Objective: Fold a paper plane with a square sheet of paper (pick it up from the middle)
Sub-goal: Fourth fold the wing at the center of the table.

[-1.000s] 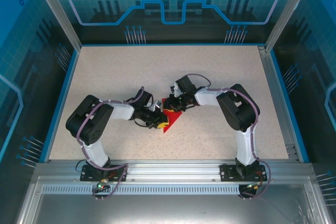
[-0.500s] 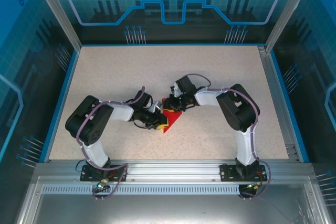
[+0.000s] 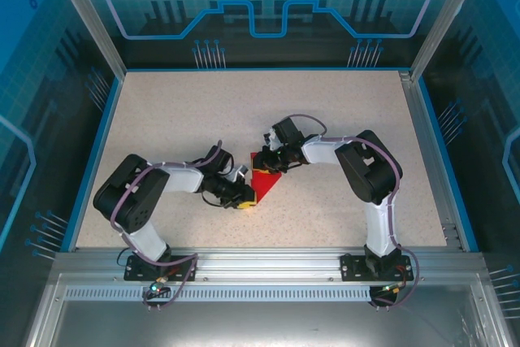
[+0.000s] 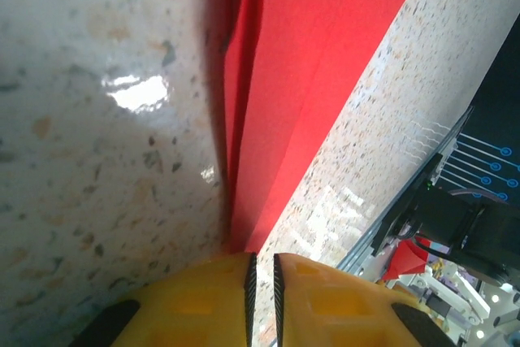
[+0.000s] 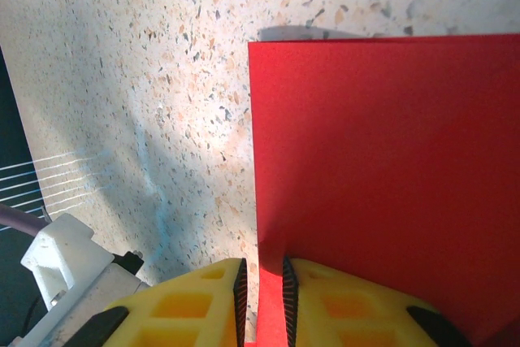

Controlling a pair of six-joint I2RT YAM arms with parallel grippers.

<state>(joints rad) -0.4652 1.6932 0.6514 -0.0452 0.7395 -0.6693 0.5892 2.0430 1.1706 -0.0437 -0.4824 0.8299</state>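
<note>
Square sheet of paper [image 3: 268, 178], by now folded into a red triangle shape, lies in the middle of the table [image 3: 341, 111] between the two arms. In the last second the left gripper [image 3: 244, 197] has slid a little toward the near edge, along the left side of the paper, and its arm has swung lower and more to the left; the right gripper [image 3: 270, 166] has not moved and stays at the far corner. From the left wrist, the yellow jaws are almost pressed together and the narrow end of the stacked red layers [image 4: 309, 54] stops at the left jaw's tip, not in the thin gap between them, so this gripper [image 4: 262, 270] does not pinch the paper there. From the right wrist, the jaws are equally close and they stand part open over the left edge of the flat red sheet [image 5: 390, 160]. I judge that the left gripper is drawing along the fold to sharpen the crease while the right gripper [image 5: 262, 278] anchors the sheet; the plane is not yet finished.
</note>
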